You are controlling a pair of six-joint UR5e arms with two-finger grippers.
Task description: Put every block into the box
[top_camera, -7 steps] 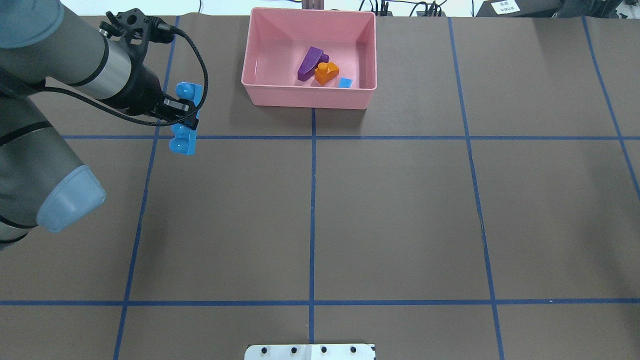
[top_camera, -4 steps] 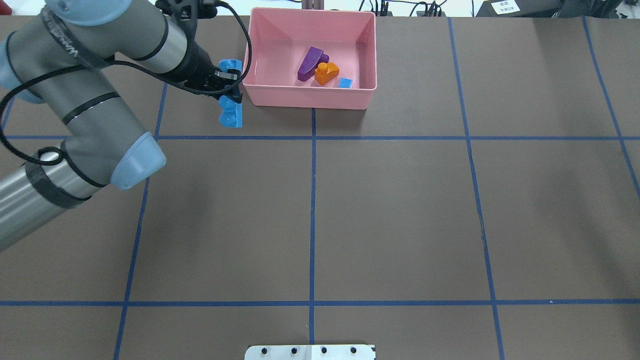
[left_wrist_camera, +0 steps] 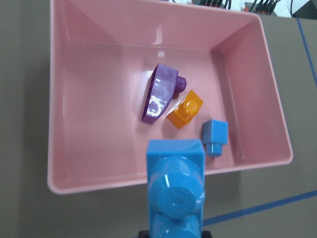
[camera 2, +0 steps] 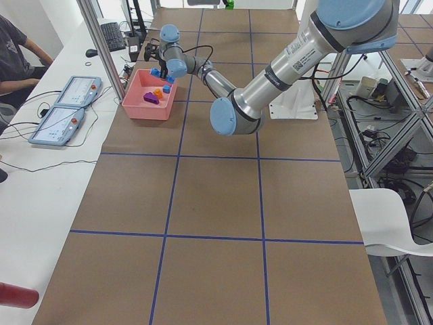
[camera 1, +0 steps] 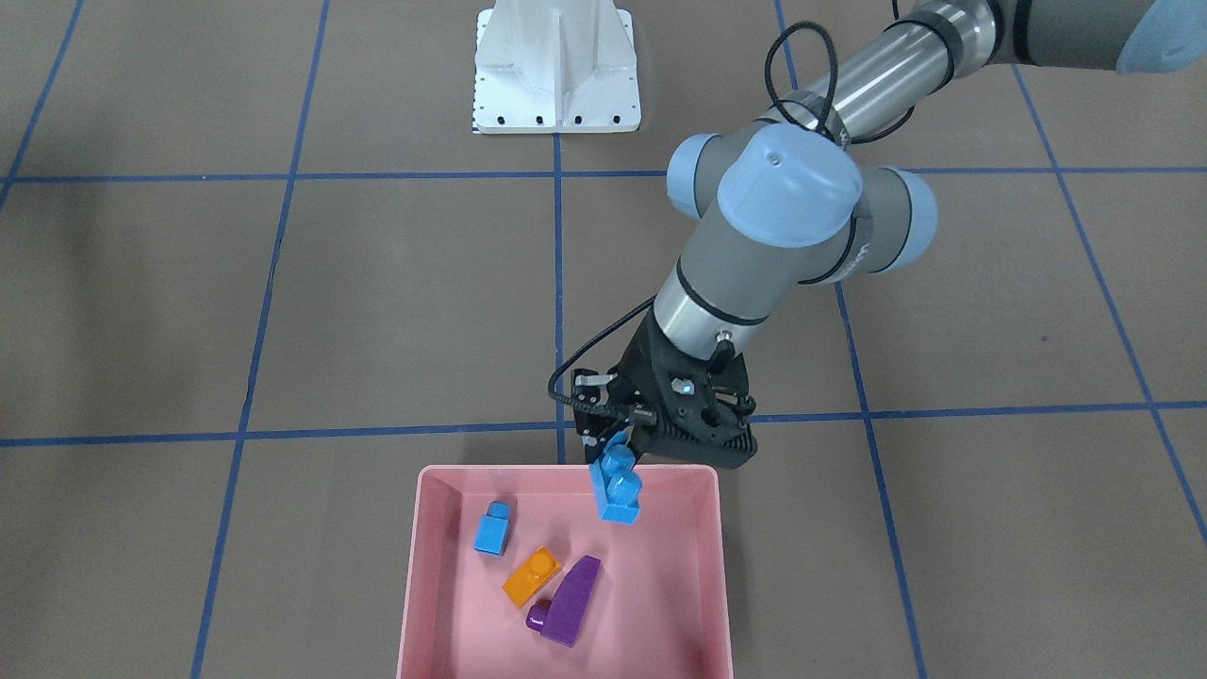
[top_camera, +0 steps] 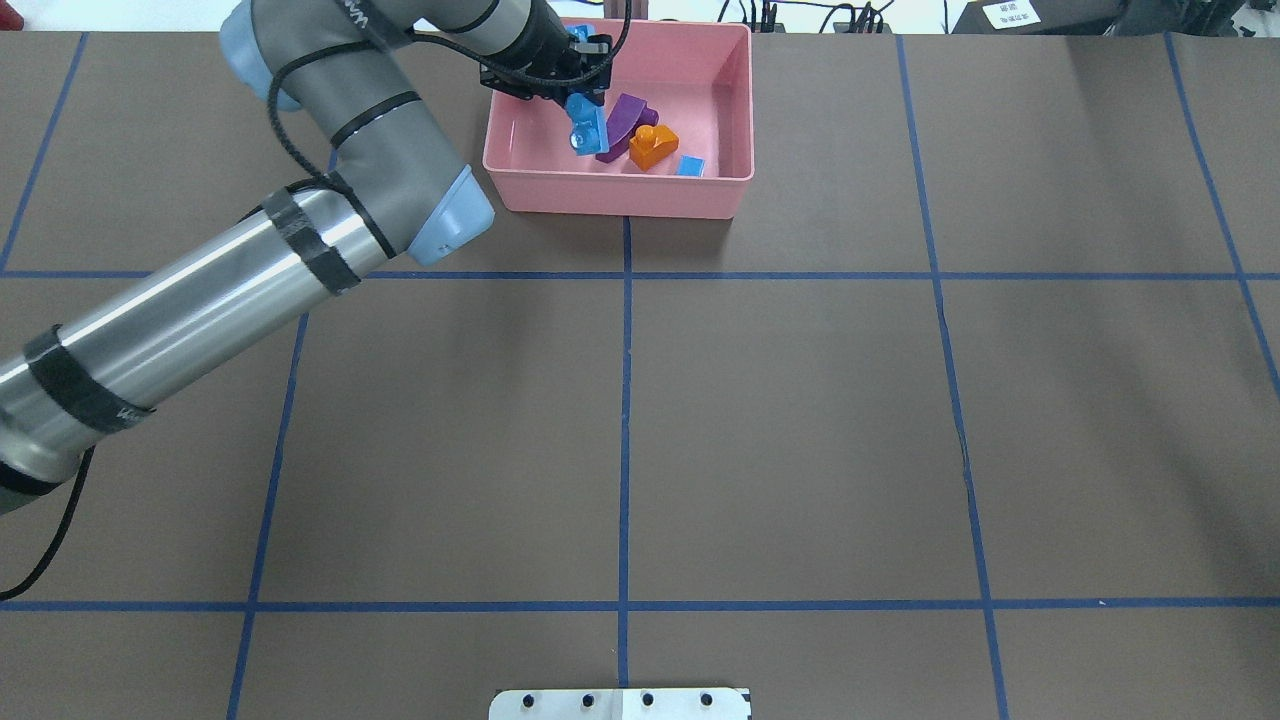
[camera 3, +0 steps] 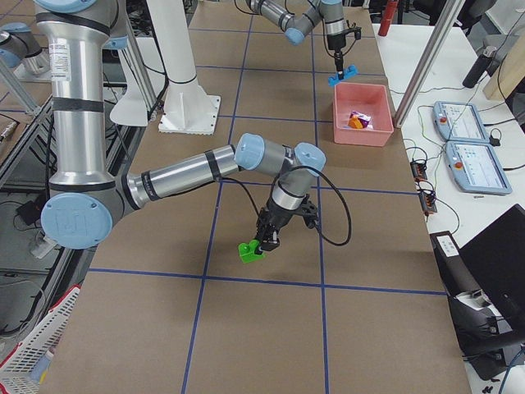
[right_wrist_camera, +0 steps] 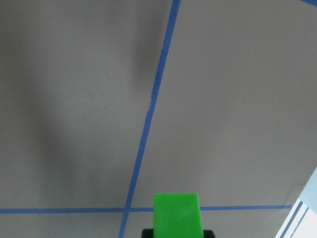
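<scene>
My left gripper (camera 1: 618,443) is shut on the long blue block (camera 1: 618,486) and holds it roughly level over the near-left part of the pink box (camera 1: 415,566); the block also shows in the overhead view (top_camera: 587,125) and the left wrist view (left_wrist_camera: 176,188). Inside the box (top_camera: 620,195) lie the purple sloped block (top_camera: 625,120), the orange block (top_camera: 652,147) and the small blue block (top_camera: 690,166). My right gripper (camera 3: 261,244) is shut on the green block (camera 3: 250,250), high over the table far from the box; the block fills the bottom of the right wrist view (right_wrist_camera: 177,213).
The white metal base (camera 1: 556,66) stands at the robot's side of the table. Blue tape lines cross the brown table. Two tablets (camera 2: 67,101) and a seated person (camera 2: 13,47) are beyond the box's side of the table.
My left arm has swung right and away from the robot, carrying the long blue block from the table left of the box to above the box's inside.
</scene>
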